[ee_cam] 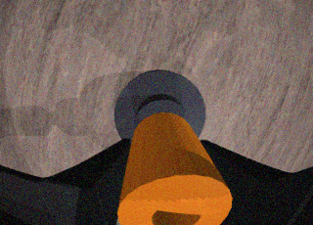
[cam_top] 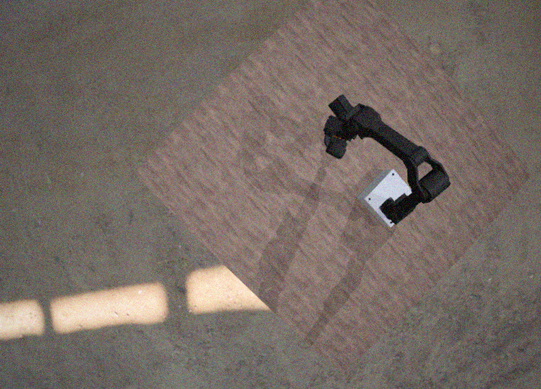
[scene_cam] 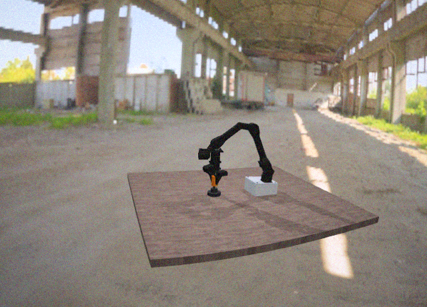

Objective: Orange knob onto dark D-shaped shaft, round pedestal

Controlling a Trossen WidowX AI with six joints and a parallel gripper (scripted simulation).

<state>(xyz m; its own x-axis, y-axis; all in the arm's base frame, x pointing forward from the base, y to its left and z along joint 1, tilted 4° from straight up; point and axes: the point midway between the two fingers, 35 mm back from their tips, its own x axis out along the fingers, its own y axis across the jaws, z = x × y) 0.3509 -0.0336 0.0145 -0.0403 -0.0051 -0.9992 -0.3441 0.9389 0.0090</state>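
The orange knob (scene_cam: 213, 181) (ee_cam: 163, 149) is held upright between the fingers of my gripper (scene_cam: 214, 183) (ee_cam: 164, 147), which is shut on it. The dark round pedestal (scene_cam: 214, 194) (ee_cam: 158, 81) stands on the wooden board directly under the knob. In the wrist view the knob's lower end overlaps the near part of the pedestal's raised centre, and a dark curved band shows just beyond it. The shaft is hidden behind the knob. I cannot tell whether the knob touches the shaft or how far down it sits. From above, the arm hides knob and pedestal.
The wooden board (cam_top: 244, 167) (scene_cam: 179, 227) carries everything. The white box (cam_top: 384, 186) (scene_cam: 260, 189) under the arm's base stands to the right of the pedestal in the exterior view. Shadows of the arm fall across the board.
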